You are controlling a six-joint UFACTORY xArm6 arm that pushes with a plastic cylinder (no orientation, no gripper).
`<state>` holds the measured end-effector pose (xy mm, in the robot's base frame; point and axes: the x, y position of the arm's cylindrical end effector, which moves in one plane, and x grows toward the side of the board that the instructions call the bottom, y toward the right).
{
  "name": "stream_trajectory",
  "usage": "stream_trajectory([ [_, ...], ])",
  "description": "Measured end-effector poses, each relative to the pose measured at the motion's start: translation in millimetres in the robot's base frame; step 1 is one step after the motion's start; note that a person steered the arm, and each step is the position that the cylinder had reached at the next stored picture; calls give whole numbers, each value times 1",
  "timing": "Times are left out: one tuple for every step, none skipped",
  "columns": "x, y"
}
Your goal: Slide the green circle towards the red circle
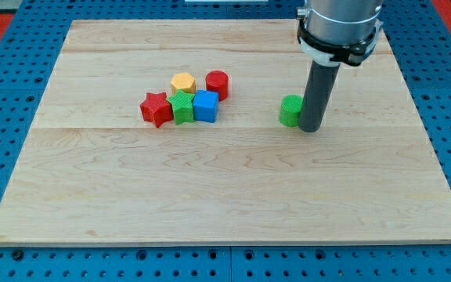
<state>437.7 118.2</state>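
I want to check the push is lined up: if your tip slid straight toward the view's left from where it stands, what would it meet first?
My tip sits at the green circle's right side, so it meets that block first, seemingly at once. The red circle lies farther left and slightly higher.

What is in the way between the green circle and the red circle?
Nothing visible. The green circle sits right beside my tip, on its left in the view. The board between it and the red circle looks bare. The blue cube lies just below that path.
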Motion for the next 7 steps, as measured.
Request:
stream_trajectory([
  [-13,0],
  [-28,0],
  [-42,-2],
  [-49,-12],
  [-59,-28],
  [-67,-45],
  [-72,-62],
])
